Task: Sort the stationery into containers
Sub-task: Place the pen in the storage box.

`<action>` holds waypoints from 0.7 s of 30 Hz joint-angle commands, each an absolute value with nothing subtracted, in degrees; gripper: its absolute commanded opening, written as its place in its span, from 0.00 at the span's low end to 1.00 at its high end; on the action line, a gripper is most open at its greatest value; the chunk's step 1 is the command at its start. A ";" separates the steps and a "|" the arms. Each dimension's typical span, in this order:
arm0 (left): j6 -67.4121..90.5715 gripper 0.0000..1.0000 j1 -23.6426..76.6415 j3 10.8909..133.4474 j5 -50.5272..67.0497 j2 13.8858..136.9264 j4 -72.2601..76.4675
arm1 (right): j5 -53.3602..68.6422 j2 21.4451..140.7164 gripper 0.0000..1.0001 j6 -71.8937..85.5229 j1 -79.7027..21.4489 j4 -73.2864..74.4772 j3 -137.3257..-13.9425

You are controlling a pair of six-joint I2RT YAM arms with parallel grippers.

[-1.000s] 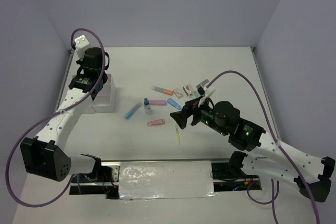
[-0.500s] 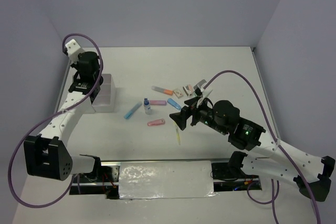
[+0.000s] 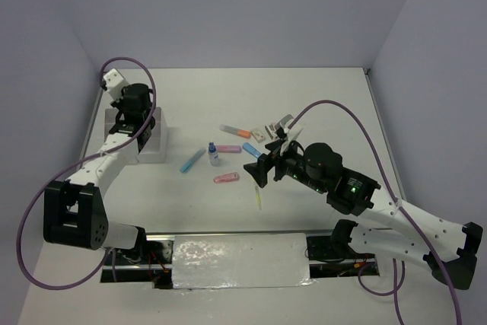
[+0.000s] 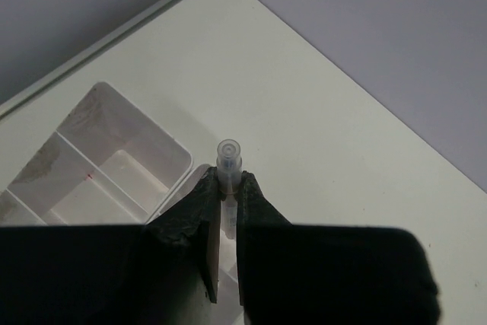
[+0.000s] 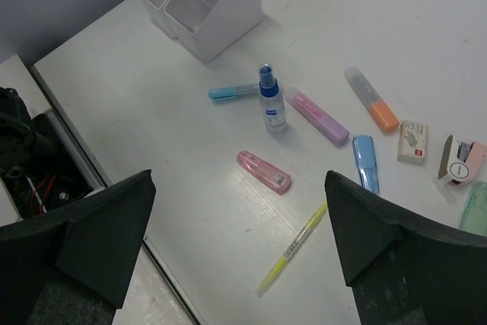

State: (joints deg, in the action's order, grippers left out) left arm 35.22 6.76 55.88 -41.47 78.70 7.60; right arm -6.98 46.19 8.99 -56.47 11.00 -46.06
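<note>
Drop-off step: left pincer (image 4: 228,192) clamped on a clear-capped pen (image 4: 228,156) by the organizer (image 4: 176,159) corner. Next, centre over a compartment and release. Right pincer (image 5: 240,226) spread wide above the pink marker (image 5: 263,172) on the bench (image 5: 190,119).

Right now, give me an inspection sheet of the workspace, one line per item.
Surface: white table.
Job's things: organizer at left; bottle, yellow pen, blue marker, orange-tipped marker and others loose mid-table.
Clutter: nothing seen.
Grippers: left gripper shut on clear-capped pen beside the organizer's corner; right gripper open above the loose items.
Cables: purple cables loop from both arms.
Surroundings: plain grey walls.
</note>
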 commanded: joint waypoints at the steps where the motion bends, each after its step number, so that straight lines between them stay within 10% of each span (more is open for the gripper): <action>1: 38.58 0.18 6.42 53.97 -41.75 78.66 11.07 | -8.79 45.88 1.00 7.91 -56.16 8.26 -47.73; 12: 41.04 0.71 6.50 54.49 -39.30 77.79 5.81 | -9.49 46.67 1.00 9.14 -54.93 9.75 -47.99; 14: 39.56 0.99 7.72 57.20 -38.58 75.24 2.47 | -10.46 46.93 1.00 9.49 -54.58 10.89 -48.95; 21: 37.00 0.99 12.21 69.43 -33.00 69.53 -13.26 | -12.30 47.03 1.00 11.95 -51.42 15.98 -50.97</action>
State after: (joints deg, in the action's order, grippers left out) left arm 38.76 10.57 64.42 -37.41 74.02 -7.53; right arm -9.93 47.51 10.28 -52.66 13.89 -47.75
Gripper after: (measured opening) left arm 0.993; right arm 0.996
